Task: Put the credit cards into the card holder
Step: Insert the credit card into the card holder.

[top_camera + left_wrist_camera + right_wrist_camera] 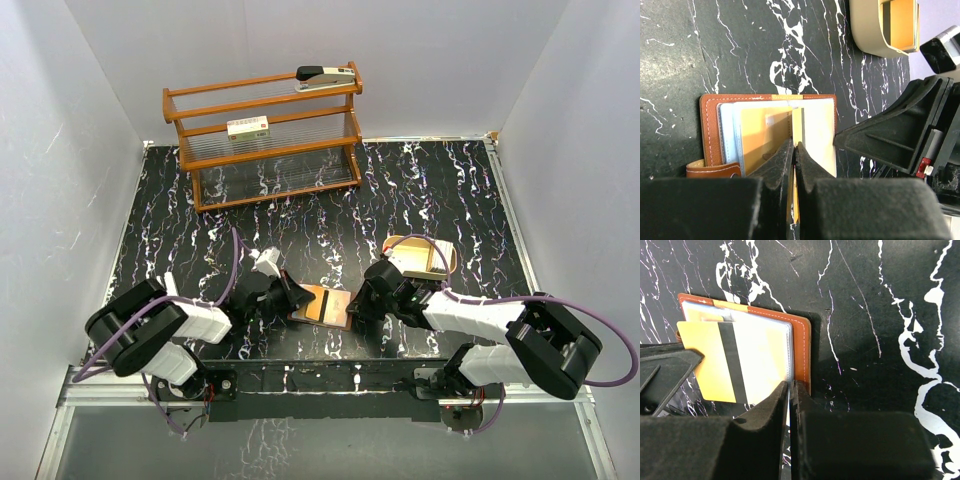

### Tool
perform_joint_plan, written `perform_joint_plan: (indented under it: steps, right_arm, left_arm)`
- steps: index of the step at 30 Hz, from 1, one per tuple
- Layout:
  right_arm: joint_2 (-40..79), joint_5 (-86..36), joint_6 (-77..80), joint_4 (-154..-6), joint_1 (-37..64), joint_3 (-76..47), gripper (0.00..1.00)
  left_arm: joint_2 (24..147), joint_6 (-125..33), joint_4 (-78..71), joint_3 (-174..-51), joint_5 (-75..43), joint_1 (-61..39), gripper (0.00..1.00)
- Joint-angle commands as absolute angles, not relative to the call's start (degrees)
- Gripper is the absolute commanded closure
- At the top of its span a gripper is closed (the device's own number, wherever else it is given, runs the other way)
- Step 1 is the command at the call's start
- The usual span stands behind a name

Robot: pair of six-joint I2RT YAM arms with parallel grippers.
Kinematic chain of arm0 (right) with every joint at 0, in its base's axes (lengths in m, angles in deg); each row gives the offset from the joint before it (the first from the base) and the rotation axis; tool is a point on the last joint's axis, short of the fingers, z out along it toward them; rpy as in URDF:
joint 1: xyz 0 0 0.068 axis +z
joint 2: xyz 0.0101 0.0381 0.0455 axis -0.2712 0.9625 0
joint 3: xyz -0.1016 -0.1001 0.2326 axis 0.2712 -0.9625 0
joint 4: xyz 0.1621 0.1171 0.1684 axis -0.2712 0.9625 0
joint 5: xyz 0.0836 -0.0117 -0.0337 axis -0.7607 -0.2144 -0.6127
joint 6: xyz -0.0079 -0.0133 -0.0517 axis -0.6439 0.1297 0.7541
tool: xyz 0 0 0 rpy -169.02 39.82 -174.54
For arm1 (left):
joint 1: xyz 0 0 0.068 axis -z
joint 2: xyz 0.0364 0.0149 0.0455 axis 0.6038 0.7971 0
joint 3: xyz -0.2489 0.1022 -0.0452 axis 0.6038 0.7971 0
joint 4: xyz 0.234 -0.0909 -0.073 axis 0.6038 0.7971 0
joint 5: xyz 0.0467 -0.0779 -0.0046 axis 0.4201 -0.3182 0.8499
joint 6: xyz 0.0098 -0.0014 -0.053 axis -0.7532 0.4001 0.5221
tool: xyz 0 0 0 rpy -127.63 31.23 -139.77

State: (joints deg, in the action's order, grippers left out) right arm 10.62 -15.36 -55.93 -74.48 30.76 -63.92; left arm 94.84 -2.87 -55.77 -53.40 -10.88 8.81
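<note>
1. Left tool (794, 147) is pinched fully shut with a thin yellow edge between the fingers. I read that as the yellow card (700, 365), but the grip point is mostly hidden.
2. Right tool (790, 388) is also clamped narrow, at the 5 o'clock edge of the card holder (325, 305) in its own wrist view. It looks like it's nipping the inner sleeve there, but I can't confirm.
3. Card holder lies open on the table (420, 190) at 6 o'clock, between the two tools. The tan tray (450, 262) is near it at 1 o'clock.
4. The yellow card, black stripe up, lies skewed across the holder. Its 9 o'clock end lies within the leather's outline, but I judge it isn't seated in a pocket yet.
5. The pale blue edge is the holder's clear plastic sleeves.
6. Risks as I see them:
   - The card is skewed against the slot, so a straight push could jam a corner on the pocket lip and bow the card.
   - Only one edge of the holder is anchored, so a sideways push from the left tool may slide or fold it shut.
   - The tools are nearly nose to nose, and any overshoot would knock the fingers together.
   - The pinch on a slick card edge is thin, so it could slip out under load.
</note>
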Motion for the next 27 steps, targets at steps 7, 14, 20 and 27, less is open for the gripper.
perform_joint_plan:
  steps: [7, 14, 20, 27]
  right_arm:
    - [11.3, -12.8, -54.3, -73.2, 31.2, -63.1, 0.96]
    - [10.1, -12.6, -54.4, -72.9, 31.2, -63.3, 0.96]
    - [9.4, -12.6, -54.7, -72.9, 31.2, -64.1, 0.96]
    - [10.0, -13.8, -55.3, -74.2, 31.2, -64.2, 0.96]
  left_arm:
    - [92.0, -6.9, -46.3, -53.8, -12.5, 9.3, 1.0]
    - [97.1, -5.9, -50.8, -55.1, -11.7, 9.3, 1.0]
    - [97.5, -6.6, -48.8, -56.6, -8.3, 9.2, 1.0]
    - [99.4, -5.1, -51.5, -56.3, -8.3, 9.3, 1.0]
